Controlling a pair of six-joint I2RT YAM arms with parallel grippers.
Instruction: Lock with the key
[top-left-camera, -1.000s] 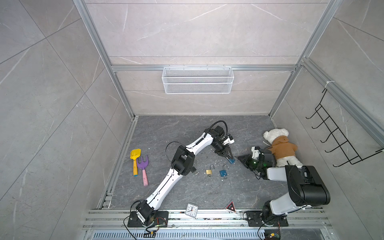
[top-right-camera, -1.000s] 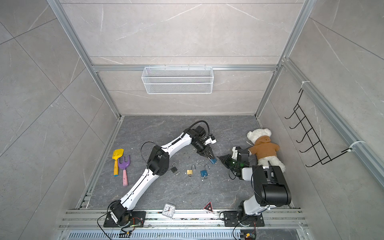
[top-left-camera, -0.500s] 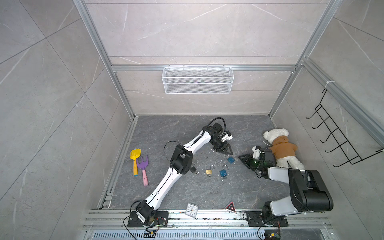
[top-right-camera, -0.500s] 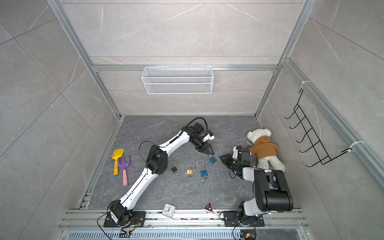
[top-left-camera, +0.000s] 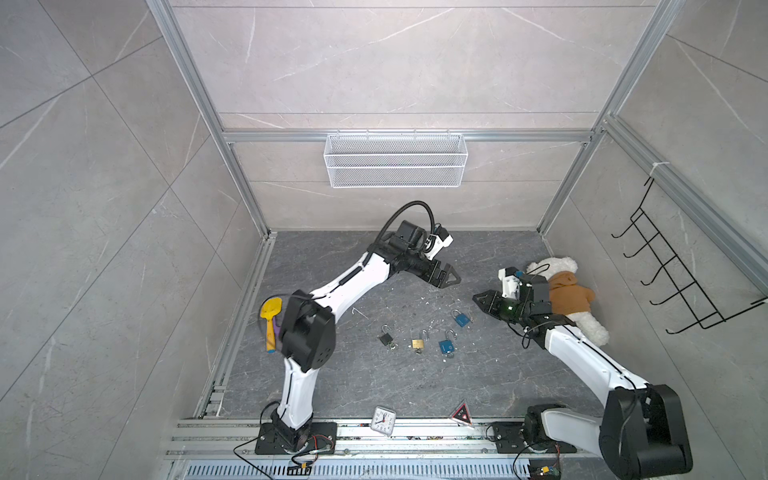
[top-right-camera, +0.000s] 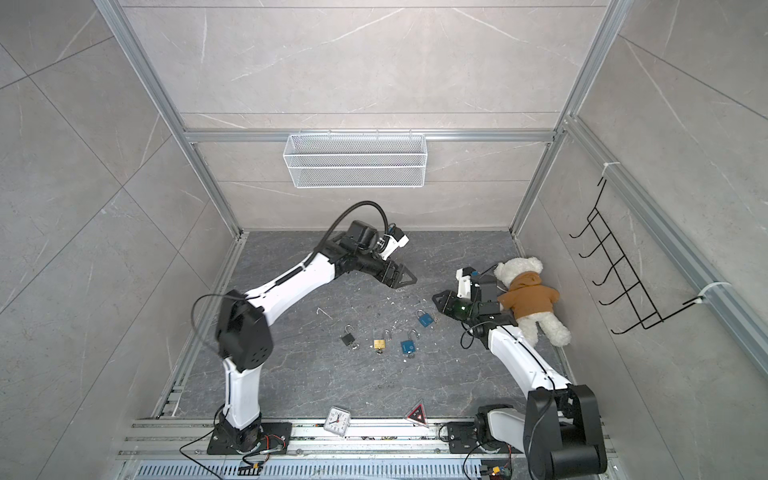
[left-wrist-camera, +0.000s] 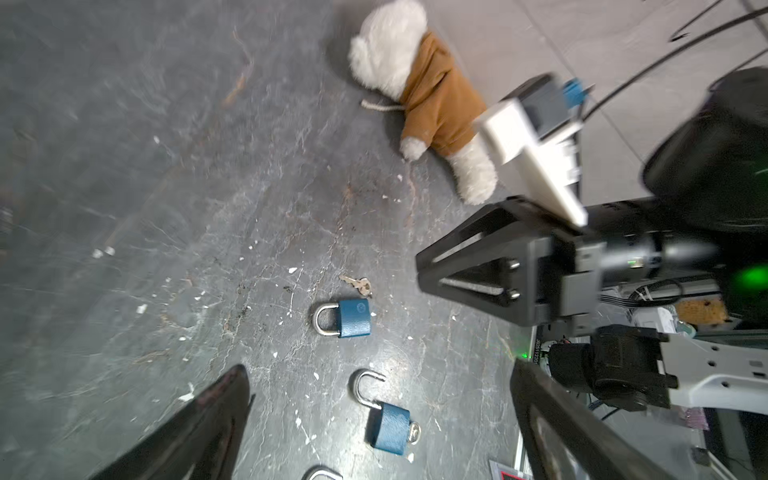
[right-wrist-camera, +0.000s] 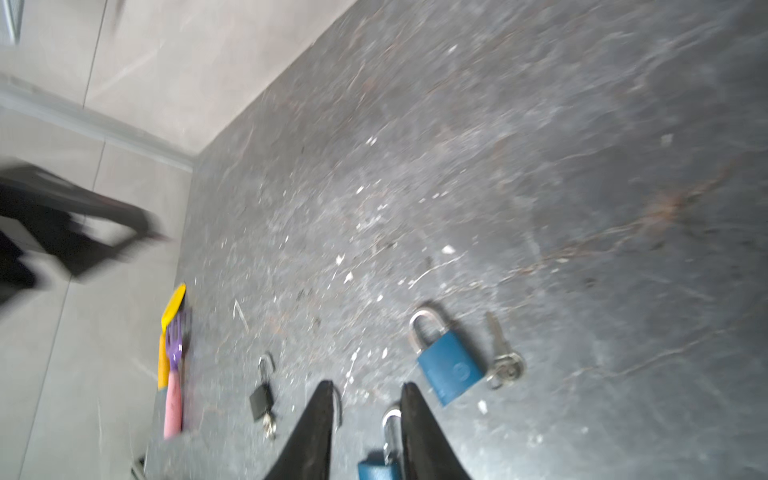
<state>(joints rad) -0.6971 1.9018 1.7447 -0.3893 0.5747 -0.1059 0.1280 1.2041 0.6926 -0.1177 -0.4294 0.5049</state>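
Our left fingers (left-wrist-camera: 208, 428) are spread wide, our right fingers (right-wrist-camera: 316, 432) a little apart; both hold nothing. The key (left-wrist-camera: 356, 284) lies on the desk (left-wrist-camera: 166, 208) right beside the shut blue lock (left-wrist-camera: 353, 318).

blue padlock (left-wrist-camera: 354, 318): shackle shut, lying flat | key (left-wrist-camera: 356, 283): loose, just beside it

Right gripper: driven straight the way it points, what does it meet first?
Likely bare floor: the right gripper tilts down, with the closed blue padlock off to one side. Depth is unclear.
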